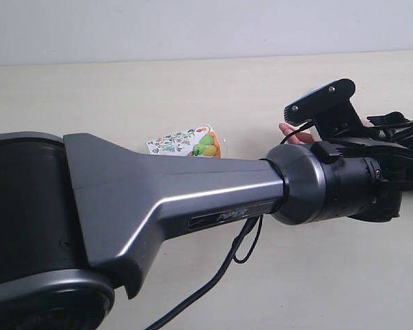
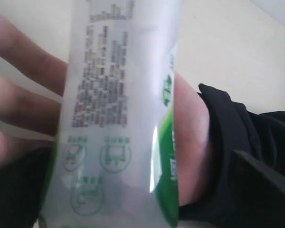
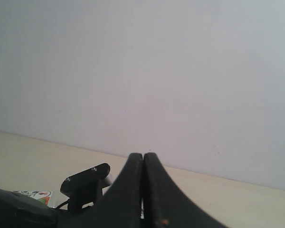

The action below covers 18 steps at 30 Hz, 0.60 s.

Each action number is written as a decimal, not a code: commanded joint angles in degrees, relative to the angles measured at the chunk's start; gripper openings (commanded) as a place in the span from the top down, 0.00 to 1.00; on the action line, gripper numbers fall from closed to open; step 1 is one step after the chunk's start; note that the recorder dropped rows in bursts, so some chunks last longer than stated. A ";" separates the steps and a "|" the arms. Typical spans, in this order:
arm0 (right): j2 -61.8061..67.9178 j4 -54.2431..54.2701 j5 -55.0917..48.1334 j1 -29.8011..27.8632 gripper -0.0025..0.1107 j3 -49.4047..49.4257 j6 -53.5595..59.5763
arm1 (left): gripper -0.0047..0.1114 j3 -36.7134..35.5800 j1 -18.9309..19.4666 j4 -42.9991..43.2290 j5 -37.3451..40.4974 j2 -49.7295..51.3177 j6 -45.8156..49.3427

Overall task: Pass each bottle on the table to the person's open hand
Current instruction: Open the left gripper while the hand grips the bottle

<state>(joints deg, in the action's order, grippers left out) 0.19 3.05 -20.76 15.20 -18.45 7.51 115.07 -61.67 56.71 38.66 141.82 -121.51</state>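
Green-white label bottle (image 2: 116, 118) seen against person's hand (image 2: 192, 137). Left fingers wide open. Right fingers (image 3: 128, 190) pressed together, empty. Fruit-label bottle (image 1: 189, 143) laid on surface (image 1: 89, 96).

Wall (image 1: 193, 27): plain, smooth, pale grey-white.
Bench (image 1: 124, 89): pale beige top, running straight up to the wall.
Light: soft and even.

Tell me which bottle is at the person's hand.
The green-and-white-label bottle: the left wrist view shows it across the person's open palm. The fruit-label bottle is on the table, apart from the hand.
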 commanded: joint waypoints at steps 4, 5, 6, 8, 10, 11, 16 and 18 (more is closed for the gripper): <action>-0.19 0.01 0.34 -0.22 0.98 0.26 0.01 | 0.06 0.15 -0.08 1.19 -1.49 -0.45 -0.13; -0.19 0.01 0.34 -0.22 0.98 0.26 0.01 | 0.06 0.15 -0.08 1.19 -1.49 -0.45 -0.13; -0.19 0.01 0.34 -0.22 0.98 0.26 0.01 | 0.06 0.15 -0.08 1.40 -1.49 -0.57 -0.13; -0.19 0.01 0.34 -0.22 0.98 0.26 0.01 | 0.06 0.15 -0.08 1.41 -1.49 -0.81 -0.13; -0.19 0.01 0.34 -0.22 0.98 0.26 0.01 | 0.06 0.15 -0.08 1.52 -1.49 -1.13 0.05; -0.19 0.01 0.34 -0.22 0.98 0.26 0.01 | 0.06 0.15 -0.08 1.56 -1.49 -1.13 0.27; -0.19 0.01 0.34 -0.22 0.98 0.26 0.01 | 0.06 0.15 -0.08 1.56 -1.27 -1.77 2.57; -0.19 0.01 0.34 -0.22 0.98 0.26 0.01 | 0.06 0.15 -0.08 1.56 -1.27 -1.92 2.59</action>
<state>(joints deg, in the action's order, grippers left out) 0.19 3.05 -20.76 15.20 -18.45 7.51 115.07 -61.67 57.54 37.30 141.07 -119.54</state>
